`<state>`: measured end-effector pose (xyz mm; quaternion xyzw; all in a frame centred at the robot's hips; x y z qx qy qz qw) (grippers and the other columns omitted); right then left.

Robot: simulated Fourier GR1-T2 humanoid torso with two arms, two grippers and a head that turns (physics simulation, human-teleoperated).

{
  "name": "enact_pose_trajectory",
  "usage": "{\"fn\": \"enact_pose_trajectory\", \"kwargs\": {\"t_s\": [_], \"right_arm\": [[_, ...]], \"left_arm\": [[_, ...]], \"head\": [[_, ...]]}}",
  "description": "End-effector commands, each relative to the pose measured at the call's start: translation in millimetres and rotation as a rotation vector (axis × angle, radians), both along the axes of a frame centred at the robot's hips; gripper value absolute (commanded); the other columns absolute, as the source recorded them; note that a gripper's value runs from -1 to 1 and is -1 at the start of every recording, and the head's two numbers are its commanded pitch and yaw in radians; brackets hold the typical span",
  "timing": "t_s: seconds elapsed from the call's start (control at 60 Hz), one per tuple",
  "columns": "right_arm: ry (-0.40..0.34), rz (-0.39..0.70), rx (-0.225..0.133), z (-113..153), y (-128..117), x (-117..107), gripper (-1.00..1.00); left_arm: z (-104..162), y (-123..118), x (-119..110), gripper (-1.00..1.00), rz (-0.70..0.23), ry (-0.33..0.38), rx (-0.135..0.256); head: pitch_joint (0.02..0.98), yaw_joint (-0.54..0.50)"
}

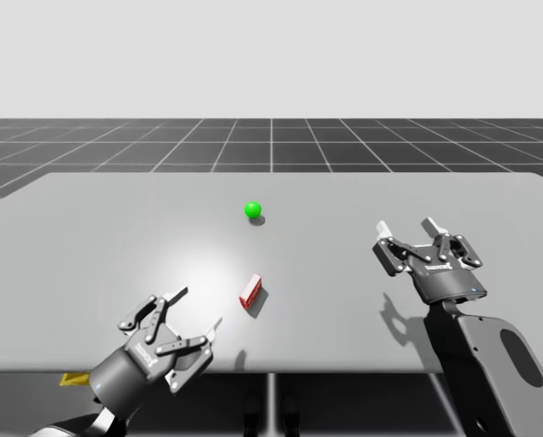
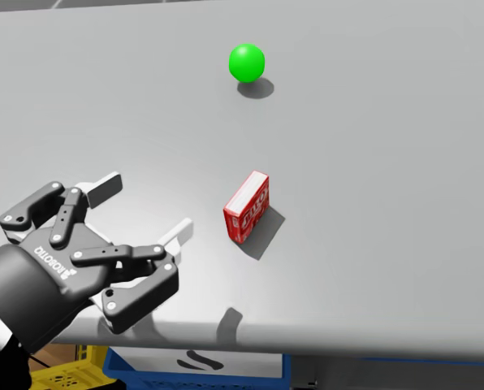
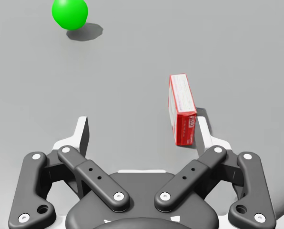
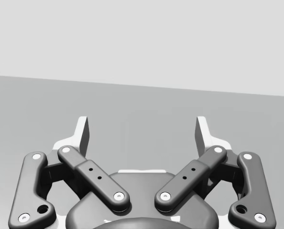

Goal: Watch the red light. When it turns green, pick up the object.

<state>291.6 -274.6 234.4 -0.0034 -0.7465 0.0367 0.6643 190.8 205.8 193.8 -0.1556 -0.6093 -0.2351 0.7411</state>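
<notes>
**Left wrist view:** the red rectangular cardboard box (image 3: 182,107) overlaps the tip of 1 finger (image 3: 205,136) of the left end effector (image 3: 142,129); contact between them cannot be judged. The end effector's base is cut by the frame edge, as is that of the right end effector (image 4: 142,129) in the right wrist view.

**Head view:** the grey counter (image 2: 388,313) hides most of a yellow lattice crate (image 2: 67,375) and a blue crate (image 2: 201,370), both also cut by the bottom edge.

**High view:** the dark right arm (image 1: 490,373) runs off the bottom edge. The box's print is too small to read.
</notes>
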Motion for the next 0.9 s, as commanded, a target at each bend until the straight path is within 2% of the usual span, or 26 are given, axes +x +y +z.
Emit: {"fn": "enact_pose_trajectory", "kwargs": {"t_s": [0.017, 0.217, 0.6, 0.667, 0.75, 0.783, 0.9], "right_arm": [[-0.001, 0.001, -0.001, -0.5, 0.1, 0.5, -1.00], [-0.008, -0.007, -0.003, -0.4, -0.5, 1.2, -1.00], [-0.024, -0.015, -0.006, 1.9, -2.0, 1.2, -1.00], [-0.025, -0.014, -0.006, 2.2, -2.1, 1.2, -1.00], [-0.027, -0.014, -0.004, 2.9, -2.2, 1.0, -1.00], [-0.029, -0.013, -0.003, 3.3, -2.3, 0.9, -1.00], [-0.031, -0.009, 0.002, 4.2, -2.3, 0.9, -1.00]], "left_arm": [[-28.7, -15.1, -3.5, -1.00, -0.048, 0.082, 0.020], [-42.2, -30.0, 12.0, -1.00, -0.058, 0.132, 0.027], [-42.7, -64.0, 43.7, -1.00, -0.070, 0.157, 0.028], [-42.6, -66.9, 47.0, -1.00, -0.068, 0.163, 0.028], [-45.4, -70.8, 55.4, -1.00, -0.062, 0.162, 0.045], [-46.9, -72.0, 58.7, -1.00, -0.055, 0.178, 0.032], [-49.4, -73.3, 61.6, -1.00, -0.062, 0.189, 0.031]], "head": [[0.889, 0.11], [0.888, 0.11], [0.884, 0.11], [0.884, 0.11], [0.885, 0.11], [0.884, 0.11], [0.883, 0.10]]}}
